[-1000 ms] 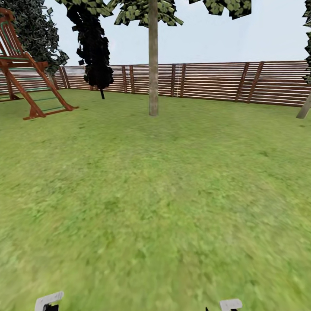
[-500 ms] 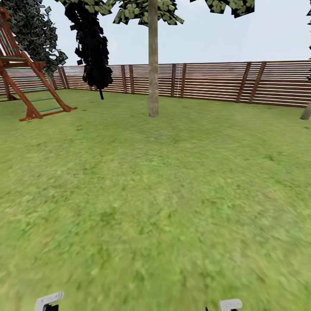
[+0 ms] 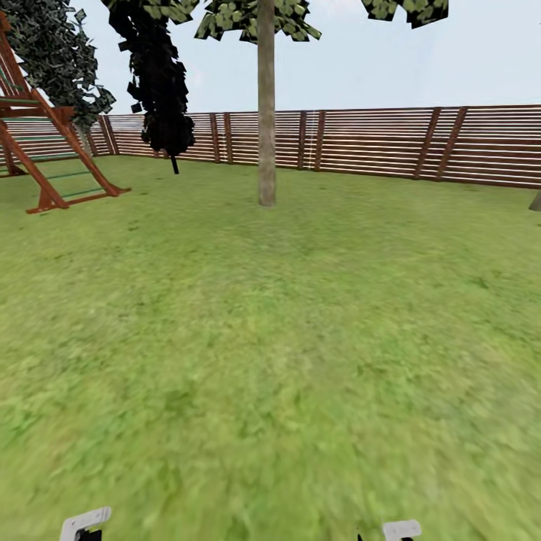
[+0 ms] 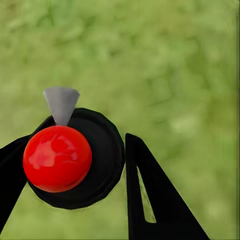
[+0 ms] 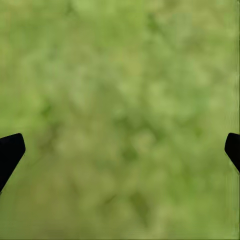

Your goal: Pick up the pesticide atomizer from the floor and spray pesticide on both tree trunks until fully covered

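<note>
Left wrist view: the left gripper [image 4: 75, 165] clamps the pesticide atomizer [image 4: 70, 160], its red top and black body wedged between the black fingers [image 4: 150, 195], grey nozzle pointing outward over blurred grass [image 4: 175, 60]. The right gripper [image 5: 120, 150] hangs with fingers spread wide, nothing between them. Ahead on the lawn, a pale tree trunk [image 3: 266, 113] stands well apart before the slatted fence [image 3: 376, 143], a wooden playhouse frame [image 3: 45, 150] at left.
</note>
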Controlling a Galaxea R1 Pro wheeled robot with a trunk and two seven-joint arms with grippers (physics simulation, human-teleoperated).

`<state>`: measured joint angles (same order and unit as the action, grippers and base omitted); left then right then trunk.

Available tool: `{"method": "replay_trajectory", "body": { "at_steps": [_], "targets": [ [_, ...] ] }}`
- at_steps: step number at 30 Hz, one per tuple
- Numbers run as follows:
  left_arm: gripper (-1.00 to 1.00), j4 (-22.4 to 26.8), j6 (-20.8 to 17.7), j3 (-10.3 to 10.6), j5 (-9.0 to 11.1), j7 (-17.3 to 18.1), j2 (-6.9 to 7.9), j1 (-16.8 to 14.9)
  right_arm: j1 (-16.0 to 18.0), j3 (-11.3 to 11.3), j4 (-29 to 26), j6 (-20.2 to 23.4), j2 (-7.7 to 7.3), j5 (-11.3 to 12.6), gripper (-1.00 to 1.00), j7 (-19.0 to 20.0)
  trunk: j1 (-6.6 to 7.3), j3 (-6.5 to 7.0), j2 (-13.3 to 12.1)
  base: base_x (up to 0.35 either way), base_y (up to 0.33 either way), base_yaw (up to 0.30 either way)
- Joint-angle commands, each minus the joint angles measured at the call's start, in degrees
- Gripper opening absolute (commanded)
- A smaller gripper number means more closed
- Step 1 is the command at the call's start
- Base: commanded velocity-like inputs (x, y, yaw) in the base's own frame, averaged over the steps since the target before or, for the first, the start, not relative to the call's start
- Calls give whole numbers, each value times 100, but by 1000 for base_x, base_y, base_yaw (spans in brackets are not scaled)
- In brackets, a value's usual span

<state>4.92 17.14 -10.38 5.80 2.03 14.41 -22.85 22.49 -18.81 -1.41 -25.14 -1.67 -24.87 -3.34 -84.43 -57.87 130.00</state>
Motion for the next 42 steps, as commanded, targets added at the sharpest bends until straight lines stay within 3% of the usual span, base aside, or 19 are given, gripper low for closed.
{"method": "replay_trajectory", "body": {
  "at_steps": [1, 42],
  "targets": [
    [-100, 0, 0, -2, 0, -1, 1, 0, -1, 0, 0, 0, 0, 0, 100, 0, 0, 0, 0, 341, 0, 0],
    [-100, 0, 0, 1, 0, -1, -9, 0, 1, 0, 0, 0, 0, 0, 100, 0, 0, 0, 0, 341, 0, 0]
  ]
}}
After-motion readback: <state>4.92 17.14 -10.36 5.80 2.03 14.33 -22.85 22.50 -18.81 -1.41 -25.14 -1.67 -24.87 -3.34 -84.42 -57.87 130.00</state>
